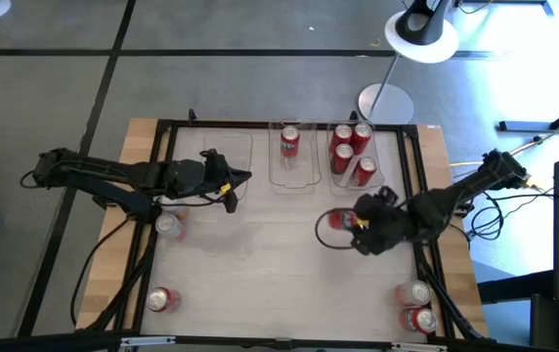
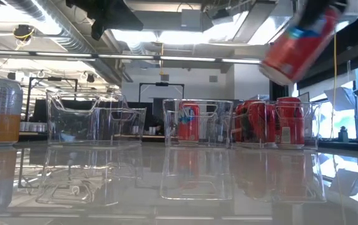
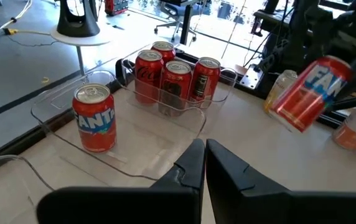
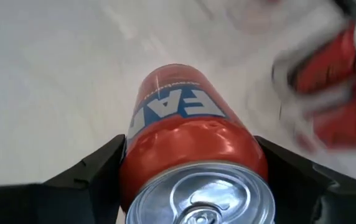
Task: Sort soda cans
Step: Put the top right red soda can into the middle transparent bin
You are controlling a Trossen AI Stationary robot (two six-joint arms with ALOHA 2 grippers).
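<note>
Above the table's right half, the right gripper (image 1: 351,223) holds a red Fanta can (image 4: 190,143) clamped between its two fingers, tilted and clear of the tabletop; in the low view this held can (image 2: 298,45) hangs high over the bins. Three clear bins stand in a row along the far edge. The left bin (image 1: 223,156) holds nothing visible, and the left gripper (image 1: 231,186) hovers just at its near edge with its fingers (image 3: 193,165) pressed together on nothing. The middle bin (image 1: 293,174) carries one upright Fanta can (image 1: 290,143). The right bin (image 1: 384,161) holds four red cans (image 1: 351,147) packed close together, so little free floor shows there. The held can sits just in front of the right bin and near the middle one.

Loose cans lie around the table's edges: a pale can (image 1: 169,227) under the left arm, a red can (image 1: 162,299) at the near left corner, and two cans (image 1: 416,307) at the near right corner beside the frame rail. A lamp base (image 1: 385,102) stands on the floor beyond the table.
</note>
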